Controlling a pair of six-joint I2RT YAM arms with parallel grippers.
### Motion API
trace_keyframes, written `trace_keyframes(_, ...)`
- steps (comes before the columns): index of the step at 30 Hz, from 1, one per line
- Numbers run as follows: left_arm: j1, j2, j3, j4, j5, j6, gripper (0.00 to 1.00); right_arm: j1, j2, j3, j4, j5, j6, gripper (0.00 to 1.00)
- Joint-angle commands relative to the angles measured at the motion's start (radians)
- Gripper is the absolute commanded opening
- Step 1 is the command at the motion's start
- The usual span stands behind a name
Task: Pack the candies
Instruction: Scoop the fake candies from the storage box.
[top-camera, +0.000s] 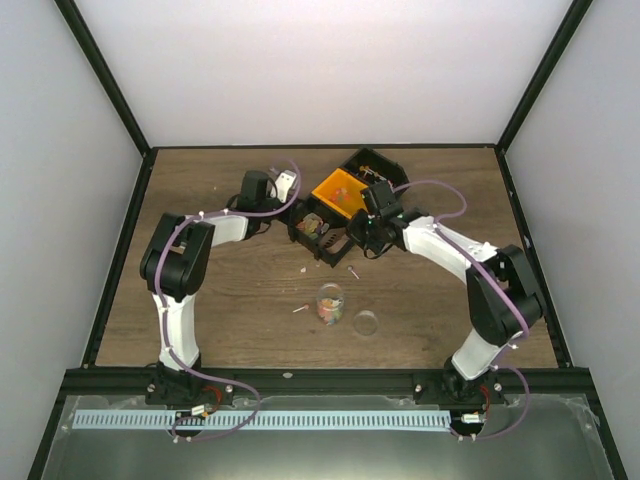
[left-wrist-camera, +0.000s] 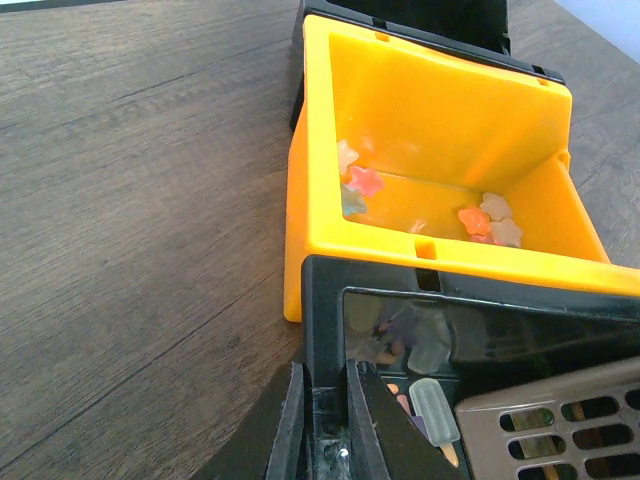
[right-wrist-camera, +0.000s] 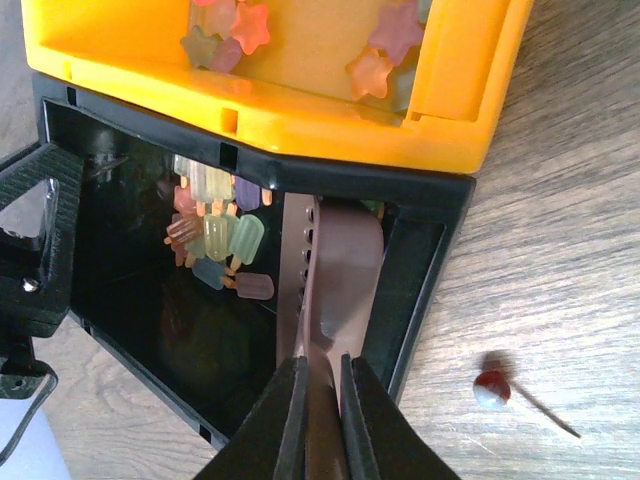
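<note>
Tiny popsicle-shaped candies (right-wrist-camera: 215, 240) lie in an open black bin (right-wrist-camera: 420, 270). Tiny star-shaped candies (left-wrist-camera: 478, 222) lie in the orange bin (left-wrist-camera: 330, 230) behind it. A small clear cup (top-camera: 330, 303) holding mixed candies stands in the middle of the table. My left gripper (left-wrist-camera: 325, 375) is shut on the black bin's left wall; it also shows in the top view (top-camera: 300, 224). My right gripper (right-wrist-camera: 322, 365) is shut on the handle of a brown slotted scoop (right-wrist-camera: 340, 260), whose blade is inside the black bin. The right gripper shows in the top view (top-camera: 360, 238) at the bin's right side.
A clear round lid (top-camera: 366, 323) lies right of the cup. A red and white sweet on a stick (right-wrist-camera: 492, 388) lies on the table right of the black bin. Other loose sweets (top-camera: 300, 308) lie near the cup. A second black bin (top-camera: 378, 166) stands behind the orange one.
</note>
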Motion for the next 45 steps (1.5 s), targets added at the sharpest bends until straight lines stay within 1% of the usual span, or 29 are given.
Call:
trace_keyframes(1,-0.049,0.037,-0.020,-0.071,0.075,0.029,0.04,0.001,0.102,-0.034,-0.040,0.037,0.031,0.01)
trace_keyframes(5,-0.052,0.039,-0.020,-0.071,0.075,0.029,0.04,0.001,0.173,0.000,0.000,0.010,0.011,0.01)
trace_keyframes(9,-0.056,0.037,-0.021,-0.074,0.072,0.030,0.04,0.001,0.180,0.034,0.006,0.016,-0.013,0.01)
trace_keyframes(13,-0.056,0.043,-0.022,-0.080,0.059,0.038,0.04,-0.001,0.107,-0.012,0.063,-0.012,-0.047,0.01)
trace_keyframes(17,-0.056,0.051,-0.023,-0.079,0.061,0.037,0.04,-0.016,0.001,-0.101,0.178,-0.078,-0.047,0.01)
trace_keyframes(19,-0.056,0.055,-0.021,-0.078,0.064,0.036,0.04,-0.022,-0.038,-0.116,0.211,-0.085,-0.054,0.01)
trace_keyframes(21,-0.056,0.055,-0.022,-0.076,0.068,0.034,0.04,-0.025,-0.050,-0.102,0.208,-0.069,-0.068,0.01)
trace_keyframes(25,-0.056,0.056,-0.022,-0.073,0.070,0.032,0.04,-0.038,-0.041,-0.058,0.186,-0.083,-0.082,0.01)
trace_keyframes(29,-0.056,0.057,-0.024,-0.074,0.062,0.035,0.04,-0.039,-0.069,-0.048,0.186,-0.099,-0.086,0.01)
trace_keyframes(33,-0.056,0.063,-0.023,-0.073,0.060,0.035,0.04,-0.039,-0.101,-0.051,0.152,-0.061,-0.091,0.01)
trace_keyframes(40,-0.056,0.068,-0.021,-0.070,0.060,0.032,0.04,-0.041,-0.133,-0.071,0.120,-0.037,-0.082,0.01)
trace_keyframes(42,-0.055,0.067,-0.021,-0.071,0.061,0.032,0.04,-0.041,-0.130,-0.049,0.054,-0.005,-0.076,0.01)
trace_keyframes(45,-0.056,0.065,-0.021,-0.071,0.057,0.034,0.04,-0.040,-0.099,0.057,-0.132,0.064,-0.073,0.01)
